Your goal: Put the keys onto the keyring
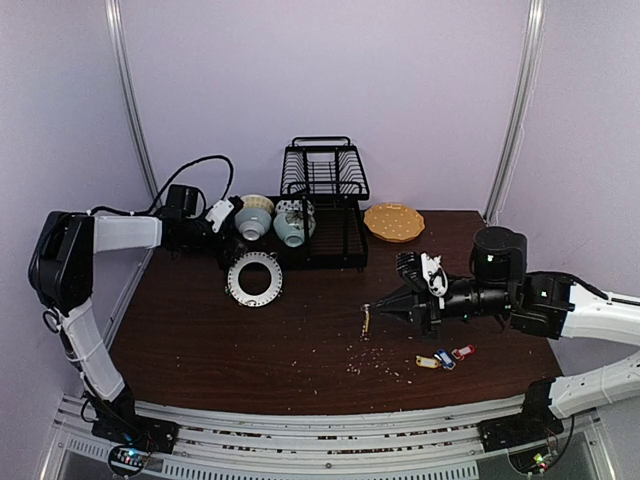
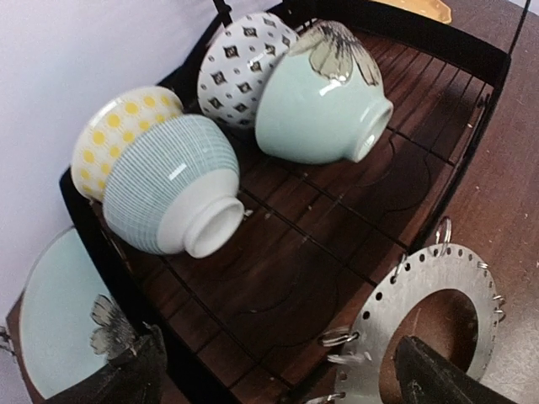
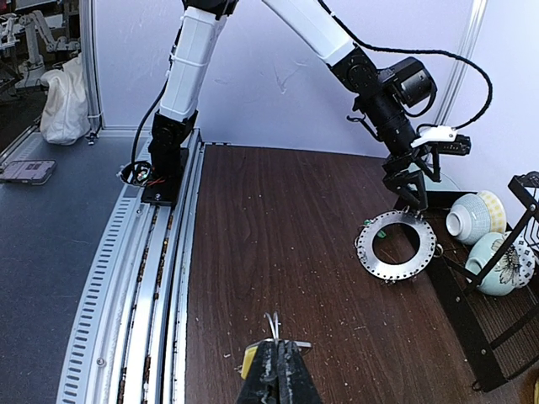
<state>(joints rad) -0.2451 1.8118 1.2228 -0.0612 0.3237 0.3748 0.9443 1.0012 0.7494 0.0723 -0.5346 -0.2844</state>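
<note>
Keys: one key [image 3: 271,326] is pinched in the right pincer [image 3: 274,352]. Three more [image 1: 443,358] lie together on the desk [image 1: 300,340] towards its near right corner, with yellow, blue and red tags.
Held key, direction: in the right wrist view a bit of its metal sticks out ahead of the fingertips, towards the left edge of the desk. A yellow tag shows beside the fingers. Its long axis lies across the line of the pincer, as far as can be told.
Right arm: it reaches in low from the right edge, the forearm near level and pointing left. The pincer tip hangs over the middle of the desk.
Right pincer: narrow, clamped on the key.
Keyring [image 1: 254,278]: it lies flat on the desk towards the far left corner, just in front of the dish rack [image 1: 330,215], hole facing up. Small split rings hang from its outer edge.
Left arm: it rises from its base at the near left corner, then bends right along the left edge. The wrist tilts down over the far side of the keyring.
Left pincer [image 3: 410,195]: wide, holding nothing. In its own view one finger [image 2: 434,374] sits over the ring's hole, the other well off to the side.
Rack: upturned bowls [image 2: 173,189] sit in it.
</note>
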